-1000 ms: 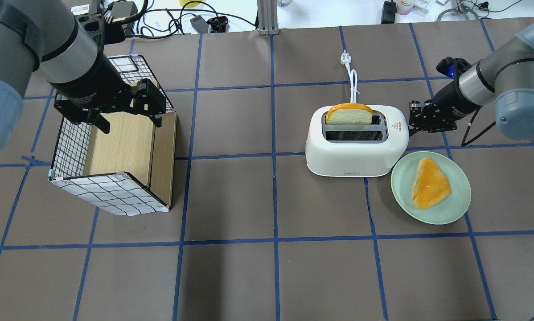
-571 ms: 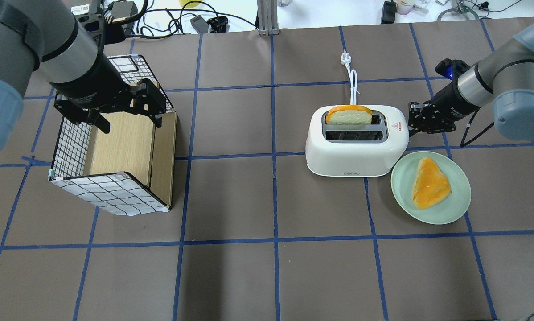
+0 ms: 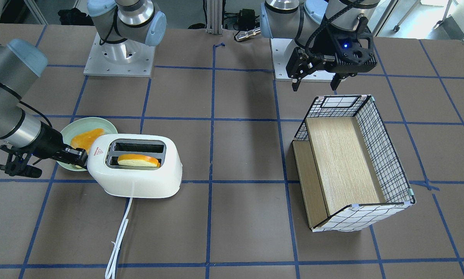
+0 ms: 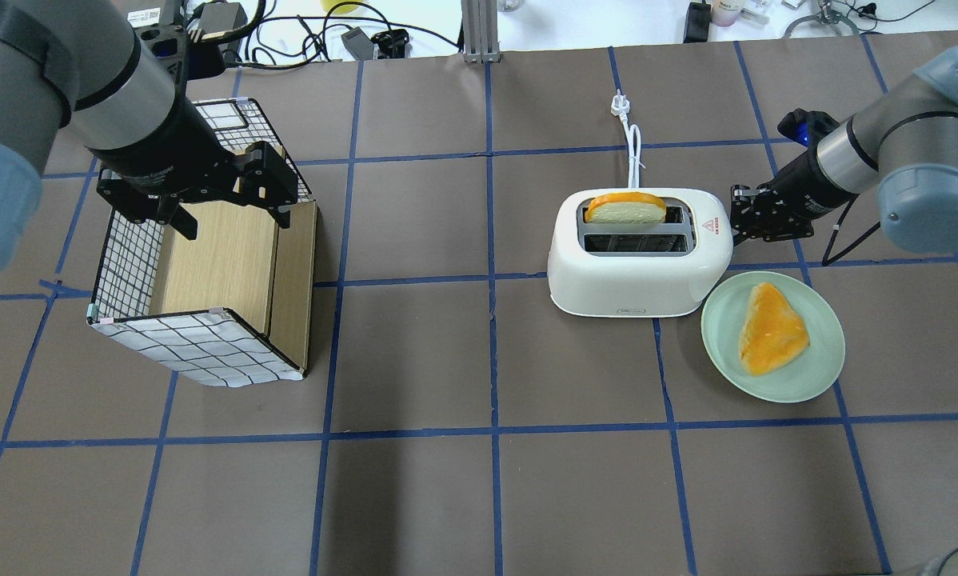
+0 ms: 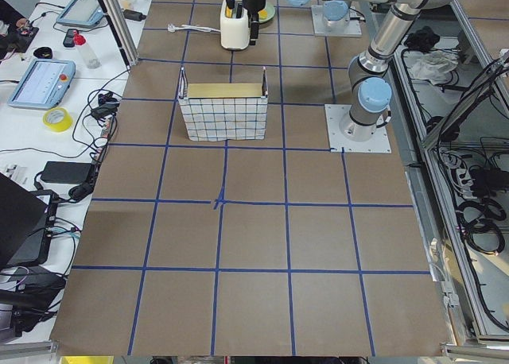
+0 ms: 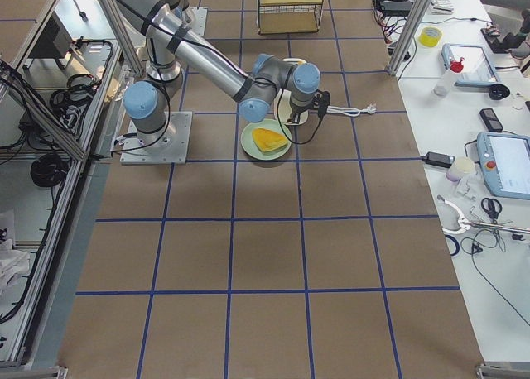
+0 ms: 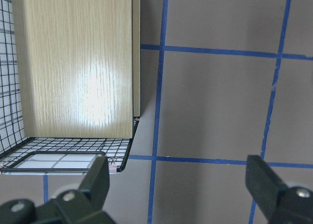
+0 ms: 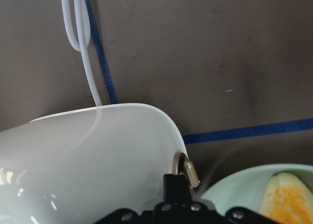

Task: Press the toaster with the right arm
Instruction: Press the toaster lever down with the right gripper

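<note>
The white toaster (image 4: 635, 264) stands right of centre, and also shows in the front view (image 3: 139, 182). A bread slice (image 4: 624, 210) sits low in its back slot. My right gripper (image 4: 739, 220) is shut, its fingertips against the toaster's right end below the red triangle sticker. In the right wrist view the shut fingers (image 8: 175, 185) rest on the small lever knob (image 8: 188, 168) beside the toaster's white body (image 8: 98, 155). My left gripper (image 4: 235, 224) hangs open and empty above the wire basket (image 4: 199, 344).
A green plate (image 4: 815, 384) with an orange-crusted bread piece (image 4: 771, 328) lies just front-right of the toaster, close under the right wrist. The toaster's white cord (image 4: 632, 140) trails toward the table's back. The basket has a wooden floor and a lined front wall.
The bread slice has sunk lower into the slot. My right gripper has pushed down a little at the toaster's end. The left arm has not moved.
</note>
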Robot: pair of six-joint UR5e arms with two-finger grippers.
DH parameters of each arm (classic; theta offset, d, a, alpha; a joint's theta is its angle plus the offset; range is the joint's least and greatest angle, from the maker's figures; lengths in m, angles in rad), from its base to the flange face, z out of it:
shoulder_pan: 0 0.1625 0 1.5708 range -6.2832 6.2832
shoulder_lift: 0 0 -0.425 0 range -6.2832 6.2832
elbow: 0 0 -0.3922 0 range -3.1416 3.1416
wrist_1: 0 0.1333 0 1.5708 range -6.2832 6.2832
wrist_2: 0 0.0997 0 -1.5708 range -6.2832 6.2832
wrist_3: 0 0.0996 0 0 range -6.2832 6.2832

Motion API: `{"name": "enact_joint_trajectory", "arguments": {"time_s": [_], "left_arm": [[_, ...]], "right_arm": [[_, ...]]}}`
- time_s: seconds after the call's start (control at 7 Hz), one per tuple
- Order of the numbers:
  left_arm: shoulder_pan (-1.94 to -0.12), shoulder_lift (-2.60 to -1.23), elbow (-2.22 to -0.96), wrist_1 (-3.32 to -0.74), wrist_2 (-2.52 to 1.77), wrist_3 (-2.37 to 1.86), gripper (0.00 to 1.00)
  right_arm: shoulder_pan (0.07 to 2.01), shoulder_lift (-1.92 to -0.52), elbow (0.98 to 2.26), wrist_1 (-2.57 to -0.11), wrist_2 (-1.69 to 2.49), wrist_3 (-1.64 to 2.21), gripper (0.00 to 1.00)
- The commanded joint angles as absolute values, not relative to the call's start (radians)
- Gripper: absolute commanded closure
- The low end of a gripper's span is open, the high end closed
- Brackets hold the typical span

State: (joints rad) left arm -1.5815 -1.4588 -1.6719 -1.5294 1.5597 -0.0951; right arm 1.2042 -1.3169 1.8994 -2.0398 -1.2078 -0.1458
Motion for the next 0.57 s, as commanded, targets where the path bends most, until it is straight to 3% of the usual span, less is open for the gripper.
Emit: {"name": "enact_joint_trajectory", "arguments": {"time_s": [0.0,0.43], "left_arm": [[-1.582,-1.459,-1.671,-1.529,1.56,-0.095,0.0],[-1.582,-1.459,-1.671,-1.529,1.56,-0.095,0.0]], "right_arm": [[1.204,-1.341,1.881,-2.023,-1.229,-0.115,1.0],[1.204,-1.403,1.837,-1.955,-1.241,-0.064,1.0]]}}
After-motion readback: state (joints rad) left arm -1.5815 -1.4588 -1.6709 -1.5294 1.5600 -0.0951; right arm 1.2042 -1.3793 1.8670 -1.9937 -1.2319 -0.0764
